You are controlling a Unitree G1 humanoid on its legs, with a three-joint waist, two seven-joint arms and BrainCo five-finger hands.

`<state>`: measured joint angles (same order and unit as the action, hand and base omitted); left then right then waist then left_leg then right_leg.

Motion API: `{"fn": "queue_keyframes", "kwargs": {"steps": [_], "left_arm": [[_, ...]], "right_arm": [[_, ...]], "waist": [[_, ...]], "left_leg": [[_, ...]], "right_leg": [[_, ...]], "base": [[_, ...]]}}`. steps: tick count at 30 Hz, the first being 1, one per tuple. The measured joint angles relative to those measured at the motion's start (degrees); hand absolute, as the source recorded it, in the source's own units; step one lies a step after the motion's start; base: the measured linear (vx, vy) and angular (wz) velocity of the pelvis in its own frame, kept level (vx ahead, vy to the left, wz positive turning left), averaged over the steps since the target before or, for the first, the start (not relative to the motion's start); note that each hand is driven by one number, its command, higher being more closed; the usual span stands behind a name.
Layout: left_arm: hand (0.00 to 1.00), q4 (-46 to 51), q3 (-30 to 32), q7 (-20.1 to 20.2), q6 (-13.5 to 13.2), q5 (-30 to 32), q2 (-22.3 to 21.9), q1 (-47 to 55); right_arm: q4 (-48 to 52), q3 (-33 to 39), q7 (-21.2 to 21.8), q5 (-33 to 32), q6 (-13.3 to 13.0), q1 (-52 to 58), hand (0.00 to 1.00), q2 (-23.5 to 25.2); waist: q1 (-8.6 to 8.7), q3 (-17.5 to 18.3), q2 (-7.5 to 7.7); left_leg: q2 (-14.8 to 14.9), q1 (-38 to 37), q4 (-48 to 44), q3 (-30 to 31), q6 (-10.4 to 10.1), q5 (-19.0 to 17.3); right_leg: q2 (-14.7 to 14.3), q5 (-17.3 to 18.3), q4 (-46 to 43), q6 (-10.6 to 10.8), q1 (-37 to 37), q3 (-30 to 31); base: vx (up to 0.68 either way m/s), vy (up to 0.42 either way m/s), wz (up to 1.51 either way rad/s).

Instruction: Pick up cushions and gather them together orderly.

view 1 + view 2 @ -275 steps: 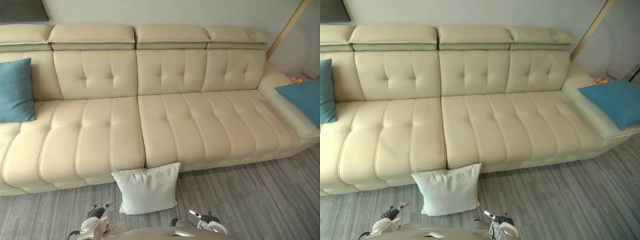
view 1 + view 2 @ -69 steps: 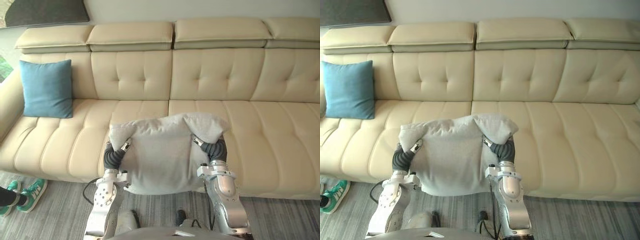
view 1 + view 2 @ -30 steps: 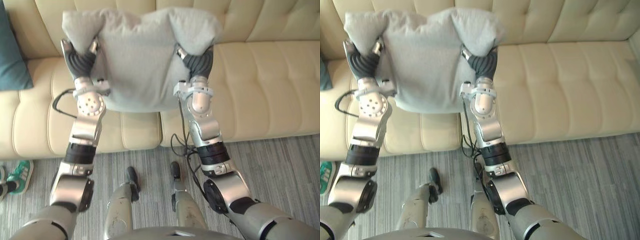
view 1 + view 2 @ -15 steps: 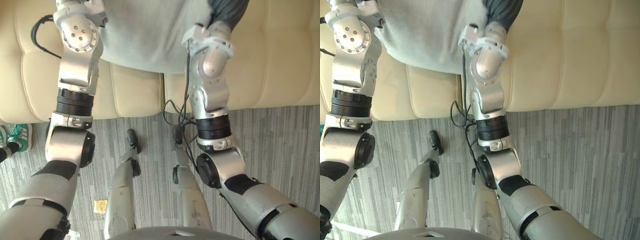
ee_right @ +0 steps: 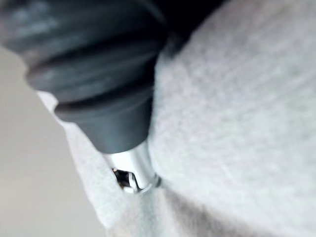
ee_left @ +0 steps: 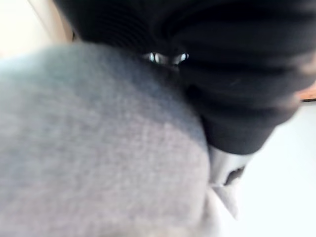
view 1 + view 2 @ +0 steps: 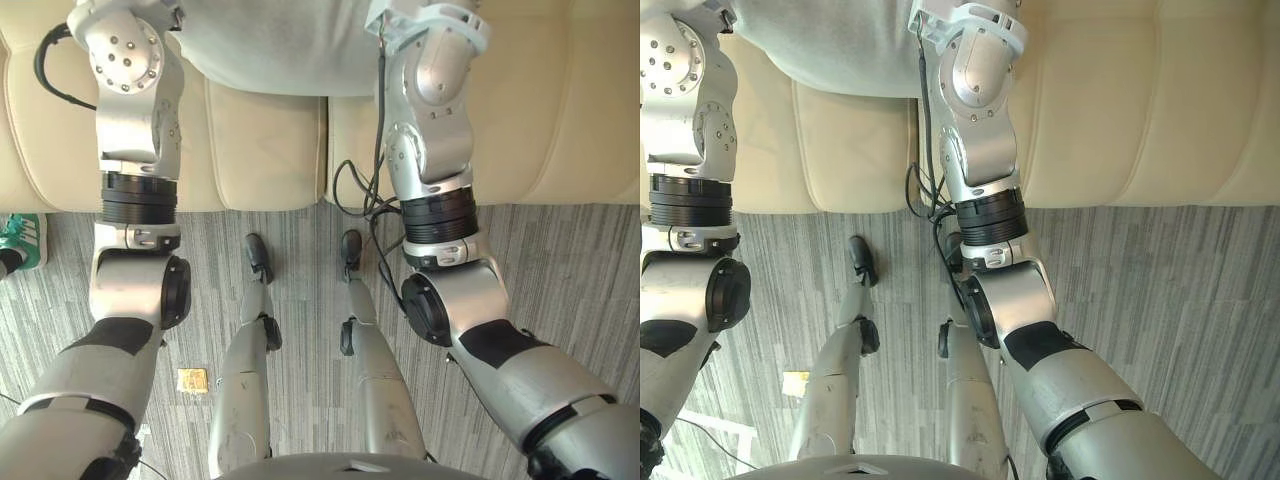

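a cream sofa (image 7: pixel 262 150) runs across the far side of the scene, its padded seat front meeting a floor (image 7: pixel 580 262) of grey striped carpet. in the two eye views we see the grey cushion (image 7: pixel 270 45) up between the two arms and over the sofa seat. just its lower, rounded edge is in frame and the rest is cut off. we cannot tell whether it rests on the seat or hangs clear of it.

the wrist views give us what the eye views leave out. in the left wrist view the left robot hand (image 6: pixel 237 94) has its dark ribbed cover pushed against the grey weave, and the fabric bulges around it. in the right wrist view the right robot hand (image 5: pixel 98 74) lies against the pale cloth, which folds in beside it. both are sunk into the cushion, so we cannot tell whether either robot hand is clenched on the fabric or merely pressed flat to it.

the left eye view takes in a green and white shoe (image 7: pixel 20 235) at the edge of the carpet, half cut off, belonging to a person. a small yellowish scrap (image 7: pixel 192 379) lies on the floor nearer us, too small to make out.
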<state>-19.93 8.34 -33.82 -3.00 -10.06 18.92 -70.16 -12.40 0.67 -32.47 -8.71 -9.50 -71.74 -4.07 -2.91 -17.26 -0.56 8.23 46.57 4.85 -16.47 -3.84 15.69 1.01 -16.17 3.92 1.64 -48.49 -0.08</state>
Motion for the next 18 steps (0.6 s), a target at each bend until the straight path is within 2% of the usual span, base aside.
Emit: {"fn": "queue_keyframes", "kwargs": {"steps": [6,10,15,18], "left_arm": [[0.00,-3.6,3.0,0.5,-0.6,-2.3,0.9,0.0],[0.00,-7.9,3.1,3.9,0.2,-2.7,4.8,0.0],[0.00,-12.2,3.2,6.8,0.6,-3.4,7.8,0.0],[0.00,-15.1,3.2,8.3,0.8,-5.1,9.5,0.1]], "right_arm": [[-3.2,-0.1,1.4,-0.6,-1.3,-2.1,0.00,-3.5],[-8.0,-0.7,4.4,-1.2,-1.4,-3.6,0.00,-6.9],[-15.2,-2.3,6.9,-5.5,-1.2,-5.6,0.00,-12.1],[-20.2,-2.9,10.2,-12.1,0.1,-8.9,0.00,-16.7]], "waist": [[-0.15,0.0,0.00],[-0.11,0.0,0.00],[-0.09,0.0,0.00],[-0.25,0.0,0.00]], "left_leg": [[0.8,1.5,-0.3,0.9,-0.7,1.7],[1.3,1.5,-0.3,1.0,-1.1,2.0],[1.5,1.5,-0.3,1.9,-1.5,2.3],[1.4,1.5,-0.3,2.2,-1.4,2.5]], "right_leg": [[-0.8,0.2,0.0,-0.6,-0.9,-1.4],[-1.1,0.3,-0.1,-0.8,-0.9,-1.6],[-1.4,0.6,-0.9,-1.2,-1.0,-2.4],[-1.3,0.6,-1.1,-1.2,-0.8,-2.8]], "base": [[0.00,0.063,0.05],[-0.02,0.081,-0.01],[-0.04,0.095,0.04],[-0.04,0.099,0.06]]}}
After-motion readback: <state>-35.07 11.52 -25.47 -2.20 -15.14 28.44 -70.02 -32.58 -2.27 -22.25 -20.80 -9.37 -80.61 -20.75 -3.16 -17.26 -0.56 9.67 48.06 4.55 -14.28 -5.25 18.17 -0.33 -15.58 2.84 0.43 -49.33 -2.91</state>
